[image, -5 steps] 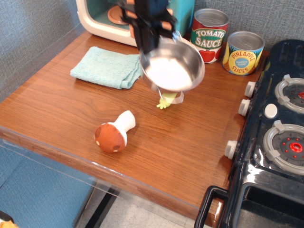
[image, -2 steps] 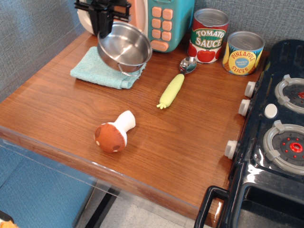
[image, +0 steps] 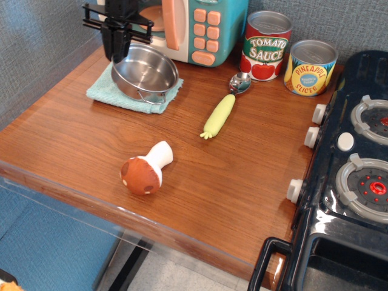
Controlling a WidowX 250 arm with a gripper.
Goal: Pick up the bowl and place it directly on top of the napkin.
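Black gripper (image: 115, 45) at the upper left of the scene, descending onto the far-left rim of the stainless-steel bowl (image: 144, 73); the jaws appear clamped on that rim, though the contact itself is partly hidden by the gripper body. The bowl sits on the teal napkin (image: 100, 92), covering most of it, with cloth showing at the bowl's 9 o'clock and 6 o'clock edges; one wire loop handle projects at 5 o'clock. Compared with 0.4 s earlier, the bowl has come down from a tilted, raised pose to a nearly level one, and has shifted slightly toward 8 o'clock. One second earlier it hung tilted above the yellow-handled spoon (image: 222, 109), which now lies in full view at the bowl's 3 o'clock, well apart. Toy mushroom (image: 145, 170) lies on its side at the bowl's 6 o'clock. Tomato sauce can (image: 267, 44) and pineapple slices can (image: 311, 66) stand at the back, just beside each other. Toy microwave (image: 203, 27) stands behind the bowl. Wooden tabletop (image: 230, 182); toy stove (image: 354, 163) at 3 o'clock; grey textured wall (image: 36, 36).
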